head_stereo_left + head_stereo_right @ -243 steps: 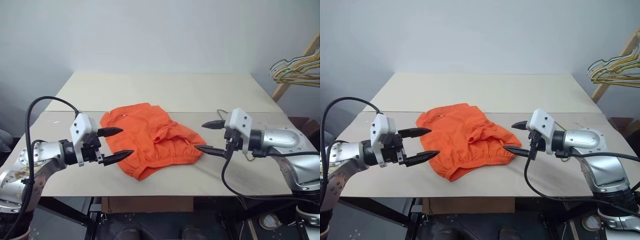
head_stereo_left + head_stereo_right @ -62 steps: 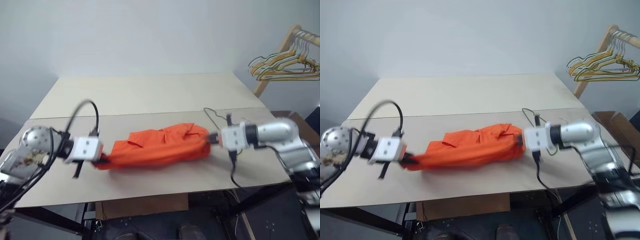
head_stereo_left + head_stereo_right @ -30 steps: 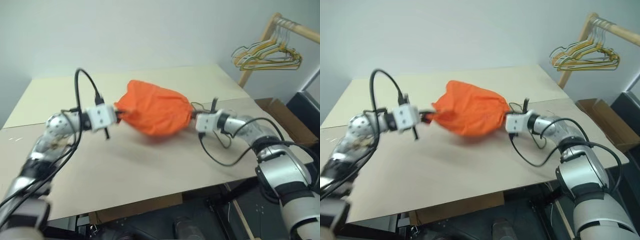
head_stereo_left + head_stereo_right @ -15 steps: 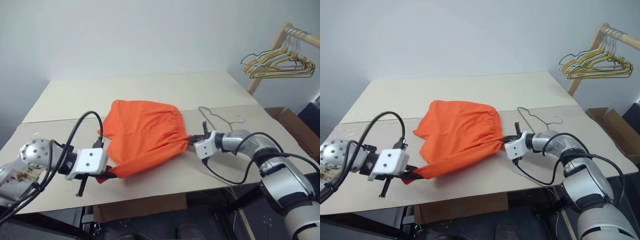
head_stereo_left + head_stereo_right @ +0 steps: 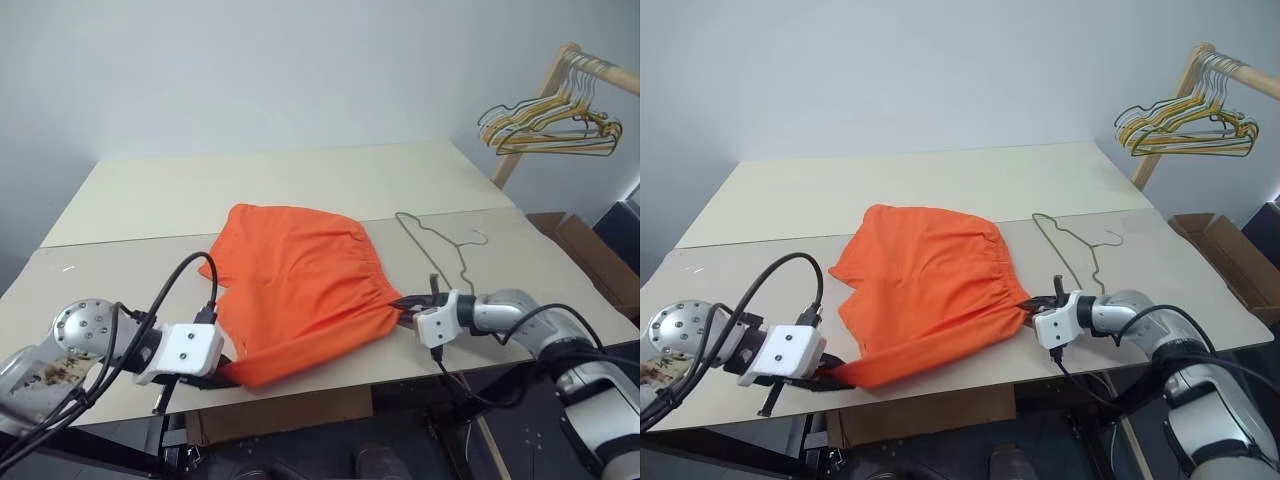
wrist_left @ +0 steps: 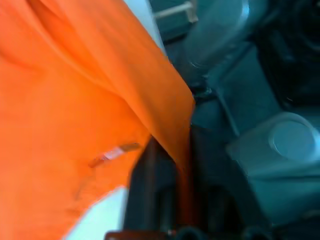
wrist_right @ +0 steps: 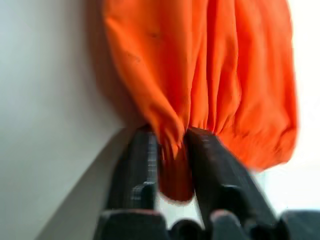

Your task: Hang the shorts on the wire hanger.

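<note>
Shorts lie spread near the table's front edge beside the wire hanger, both grippers pinching corners; slackening fingers might let fabric slide off.

One pair of orange shorts lies between two grippers, the left gripper and the right gripper, each with two black fingers. One bare wire hanger rests just beyond the right fingers. One table, one wooden rack, one bunch of hangers, too tangled to count, and one cardboard box.
</note>
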### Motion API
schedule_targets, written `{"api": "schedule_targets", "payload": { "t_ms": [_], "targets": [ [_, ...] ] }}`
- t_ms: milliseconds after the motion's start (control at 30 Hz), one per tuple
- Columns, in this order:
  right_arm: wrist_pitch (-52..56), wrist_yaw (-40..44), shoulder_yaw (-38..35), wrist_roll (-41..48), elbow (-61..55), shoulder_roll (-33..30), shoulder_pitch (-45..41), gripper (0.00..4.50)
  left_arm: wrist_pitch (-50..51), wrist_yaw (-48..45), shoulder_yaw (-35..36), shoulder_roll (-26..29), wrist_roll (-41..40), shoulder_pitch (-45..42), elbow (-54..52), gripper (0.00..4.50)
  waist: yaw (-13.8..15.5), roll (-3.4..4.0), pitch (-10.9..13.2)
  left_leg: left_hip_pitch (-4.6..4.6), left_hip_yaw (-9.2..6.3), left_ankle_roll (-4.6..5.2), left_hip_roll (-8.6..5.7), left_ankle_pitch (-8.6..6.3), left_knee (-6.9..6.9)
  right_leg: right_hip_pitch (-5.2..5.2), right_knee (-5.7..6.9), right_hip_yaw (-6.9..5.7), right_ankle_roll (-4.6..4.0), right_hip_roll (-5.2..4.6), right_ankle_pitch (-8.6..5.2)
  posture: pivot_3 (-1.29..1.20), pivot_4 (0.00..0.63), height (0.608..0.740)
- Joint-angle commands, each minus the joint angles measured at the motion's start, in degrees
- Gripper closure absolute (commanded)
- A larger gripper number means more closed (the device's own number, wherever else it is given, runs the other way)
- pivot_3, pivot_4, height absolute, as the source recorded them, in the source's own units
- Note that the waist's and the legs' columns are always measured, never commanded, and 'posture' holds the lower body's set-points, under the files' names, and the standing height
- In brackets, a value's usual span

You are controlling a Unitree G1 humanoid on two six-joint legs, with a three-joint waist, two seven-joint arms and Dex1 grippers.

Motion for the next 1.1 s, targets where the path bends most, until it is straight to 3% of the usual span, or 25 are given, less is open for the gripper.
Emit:
{"api": "schedule_targets", "payload": {
  "t_ms": [33,200,267,433,533,633,833,1100],
  "targets": [
    [5.13,5.95,-4.03,8.70,-10.80,-3.74,3.03,1.81,0.24,-1.11,4.50,0.70,-1.97,1.37,-0.99,2.16,0.12,0.00,0.00,0.00,0.00,0.02,0.01,-0.01,0.00,0.00,0.00,0.00,0.00,0.00,0.00,-0.07,0.000,0.740],
    [20.01,11.71,-10.75,19.46,-24.51,-10.13,12.14,0.03,2.52,0.00,8.99,-1.36,-5.09,-0.09,1.00,0.54,1.40,0.00,0.00,0.00,0.01,0.07,0.02,-0.05,0.00,-0.01,-0.01,0.00,0.00,0.00,0.00,-0.06,0.000,0.740],
    [29.70,12.05,-15.39,25.37,-29.84,-11.51,15.05,0.00,5.18,1.68,10.03,-3.59,-7.97,-2.79,1.93,0.03,1.95,0.00,0.00,0.01,0.10,0.08,0.02,-0.05,0.00,-0.01,0.00,0.01,0.00,-0.01,0.00,-0.06,0.000,0.740],
    [57.23,1.99,-24.75,29.40,-33.95,-8.49,12.39,0.00,11.58,8.32,11.47,-12.22,-14.95,-10.91,3.84,0.03,2.67,0.01,-0.06,0.05,0.26,0.06,0.05,-0.06,0.01,-0.02,0.03,0.05,-0.02,0.05,0.02,-0.09,0.000,0.740],
    [80.36,-3.62,-23.98,26.91,-30.75,-5.92,5.42,0.00,14.70,12.41,10.60,-17.34,-16.52,-15.72,5.20,0.03,2.69,0.01,-0.10,0.02,0.38,0.05,0.03,-0.06,0.01,-0.06,0.03,0.07,-0.04,0.07,0.03,-0.11,0.000,0.740],
    [91.76,-5.85,-22.65,24.99,-24.52,-3.25,0.15,0.00,16.27,13.86,9.38,-20.73,-17.01,-19.02,6.10,0.03,2.78,0.01,-0.12,-0.10,0.44,0.04,0.01,-0.05,0.01,-0.13,-0.03,0.06,-0.06,0.08,0.04,-0.11,0.000,0.740],
    [98.12,-7.05,-21.17,21.82,-10.62,1.42,-8.34,0.00,18.69,16.21,8.34,-25.37,-17.51,-23.03,6.44,0.03,2.35,0.02,-0.11,-0.36,0.40,0.02,-0.06,-0.03,0.04,-0.26,-0.15,0.00,-0.04,0.06,0.05,-0.11,0.000,0.740],
    [101.83,-5.74,-19.34,18.95,2.09,3.65,-12.92,0.00,20.62,17.44,9.62,-25.26,-18.56,-21.57,4.25,0.03,1.28,0.04,-0.13,-0.33,0.32,0.01,-0.05,-0.02,0.03,-0.23,-0.14,-0.02,-0.03,0.07,0.05,-0.09,0.000,0.740]
  ]
}}
